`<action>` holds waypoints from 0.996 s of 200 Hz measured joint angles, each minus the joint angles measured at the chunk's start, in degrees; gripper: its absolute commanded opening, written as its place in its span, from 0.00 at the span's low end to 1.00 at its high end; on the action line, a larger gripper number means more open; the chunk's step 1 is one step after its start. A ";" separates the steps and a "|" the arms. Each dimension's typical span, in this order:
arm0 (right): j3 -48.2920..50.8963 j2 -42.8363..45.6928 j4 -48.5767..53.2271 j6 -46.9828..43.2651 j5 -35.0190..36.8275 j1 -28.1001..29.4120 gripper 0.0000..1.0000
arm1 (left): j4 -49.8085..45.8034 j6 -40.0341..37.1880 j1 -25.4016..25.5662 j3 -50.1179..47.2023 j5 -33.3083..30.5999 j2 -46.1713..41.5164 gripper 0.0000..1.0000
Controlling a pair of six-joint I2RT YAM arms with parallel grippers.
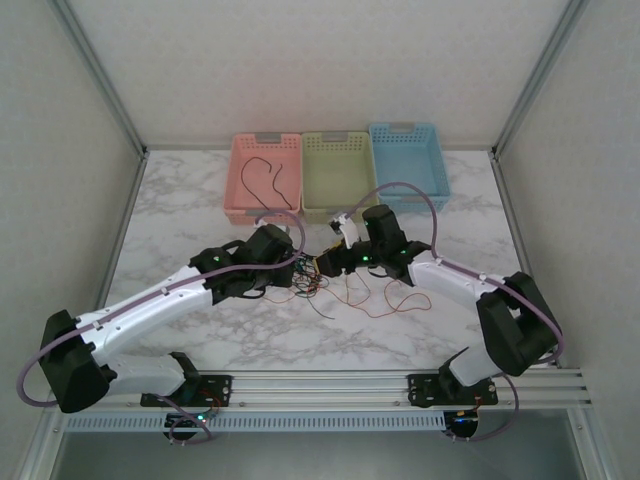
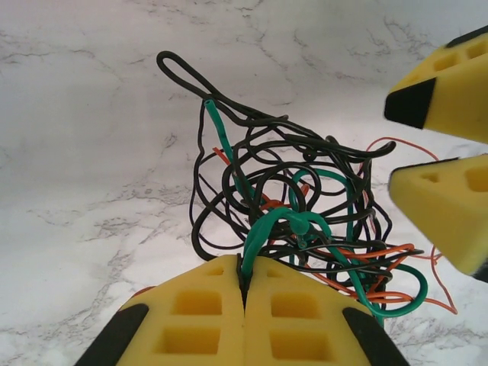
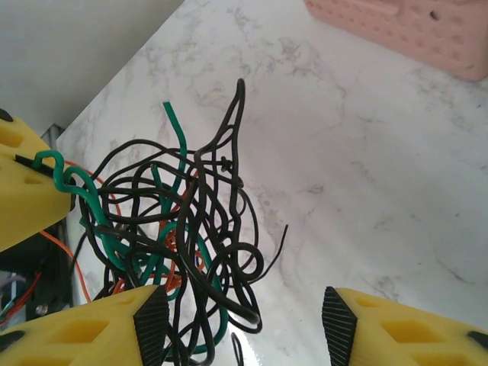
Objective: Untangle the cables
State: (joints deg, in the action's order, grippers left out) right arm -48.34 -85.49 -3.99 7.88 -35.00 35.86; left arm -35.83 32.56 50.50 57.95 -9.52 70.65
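The cables [image 2: 290, 206], black, green and orange, form one knotted bunch at the middle of the marble counter [image 1: 200, 210], between the two arms and short of the pink basket [image 1: 240, 185].

Left tool [image 2: 245, 286]: pads pressed together, clamped on a green strand of the bunch.

Right tool [image 3: 244, 313]: pads standing apart, with black loops hanging in the gap, close to one pad.

Loose orange strands trail across the counter.

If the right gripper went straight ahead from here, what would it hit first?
Probably the cable tangle, hanging just ahead of the open right gripper; the shut left gripper holds it. Beyond lies the table, though depth is unclear.
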 measured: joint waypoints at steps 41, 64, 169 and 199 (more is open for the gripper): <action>0.00 -1.09 -0.04 -0.15 -3.13 0.00 0.42 | -0.02 -0.04 0.00 -0.02 0.92 -0.02 0.00; -0.04 -1.38 -0.04 -0.39 -4.35 0.00 0.29 | -0.02 -0.07 0.00 -0.02 1.18 -0.02 0.00; 2.03 3.37 0.13 -0.66 -2.16 -0.22 0.00 | 0.42 -0.04 -0.11 -0.92 0.90 -0.20 0.00; 3.58 5.73 -0.81 0.24 -1.05 -1.49 0.00 | 1.07 -0.02 -0.17 -0.92 0.61 -1.25 0.00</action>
State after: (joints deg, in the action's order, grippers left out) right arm -44.75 -79.77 -4.80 8.12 -36.05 34.37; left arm -34.76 32.53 50.33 57.04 -8.91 69.41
